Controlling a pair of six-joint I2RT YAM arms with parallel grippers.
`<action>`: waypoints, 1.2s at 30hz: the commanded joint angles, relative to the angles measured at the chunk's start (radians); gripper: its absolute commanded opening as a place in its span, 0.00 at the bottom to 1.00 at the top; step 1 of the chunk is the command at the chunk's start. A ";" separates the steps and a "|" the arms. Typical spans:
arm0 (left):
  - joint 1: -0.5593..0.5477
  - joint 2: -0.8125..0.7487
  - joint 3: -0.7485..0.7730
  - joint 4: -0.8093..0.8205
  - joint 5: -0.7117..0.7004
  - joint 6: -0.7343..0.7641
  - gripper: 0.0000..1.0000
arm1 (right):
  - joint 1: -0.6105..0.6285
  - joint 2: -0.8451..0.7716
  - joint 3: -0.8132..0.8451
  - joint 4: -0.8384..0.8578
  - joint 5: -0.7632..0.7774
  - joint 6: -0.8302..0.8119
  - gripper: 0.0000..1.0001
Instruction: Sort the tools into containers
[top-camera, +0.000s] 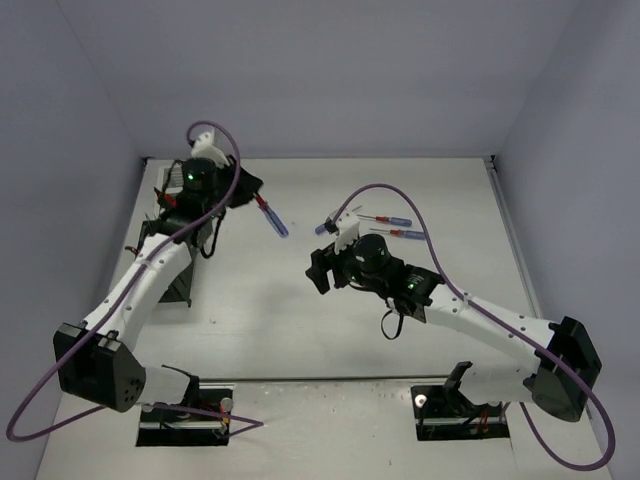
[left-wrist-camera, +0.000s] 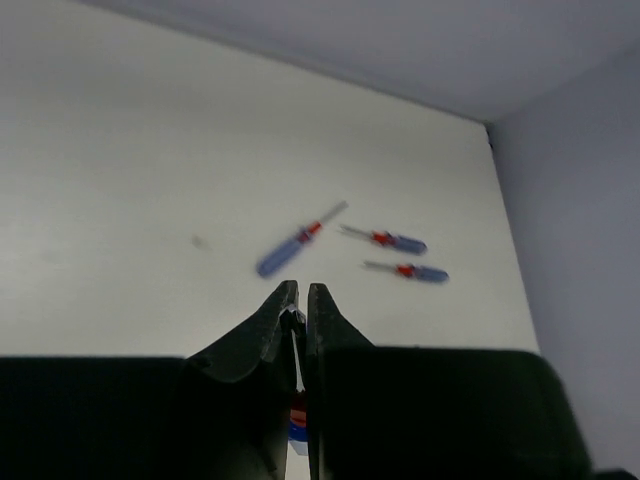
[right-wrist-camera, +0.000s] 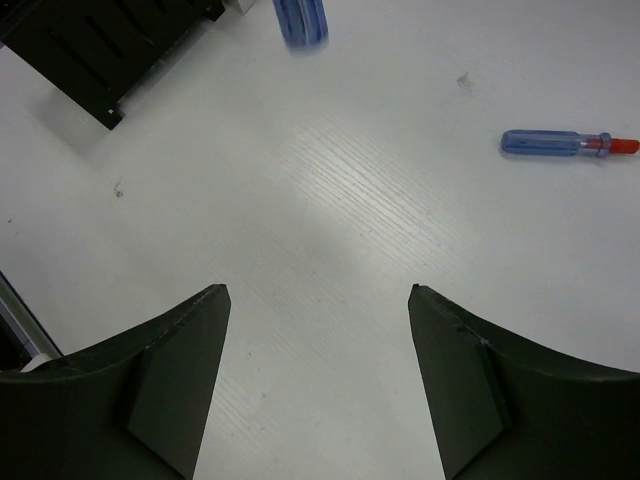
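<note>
My left gripper (top-camera: 250, 190) is at the far left, shut on the thin shaft of a blue and red screwdriver (top-camera: 272, 217) held above the table; its handle shows low between the fingers in the left wrist view (left-wrist-camera: 293, 425), below the closed gripper (left-wrist-camera: 301, 288). Three more blue and red screwdrivers lie on the table (left-wrist-camera: 297, 243) (left-wrist-camera: 385, 239) (left-wrist-camera: 408, 271). My right gripper (top-camera: 318, 272) is open and empty over bare table (right-wrist-camera: 318, 295), with one screwdriver (right-wrist-camera: 560, 143) ahead to its right. A black slatted bin (right-wrist-camera: 100, 50) stands ahead to its left.
The left arm hides most of the bins along the left side; a black one (top-camera: 178, 287) shows beside its forearm. The back wall and side walls close the table in. Purple cables loop over both arms.
</note>
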 joint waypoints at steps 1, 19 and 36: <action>0.134 0.040 0.202 -0.012 -0.121 0.296 0.00 | 0.000 -0.086 -0.024 0.029 0.063 0.026 0.70; 0.430 0.500 0.514 0.261 -0.274 0.489 0.00 | 0.002 -0.182 -0.198 0.002 -0.030 0.119 0.70; 0.460 0.569 0.543 0.414 -0.263 0.529 0.00 | 0.002 -0.091 -0.194 -0.009 -0.057 0.124 0.70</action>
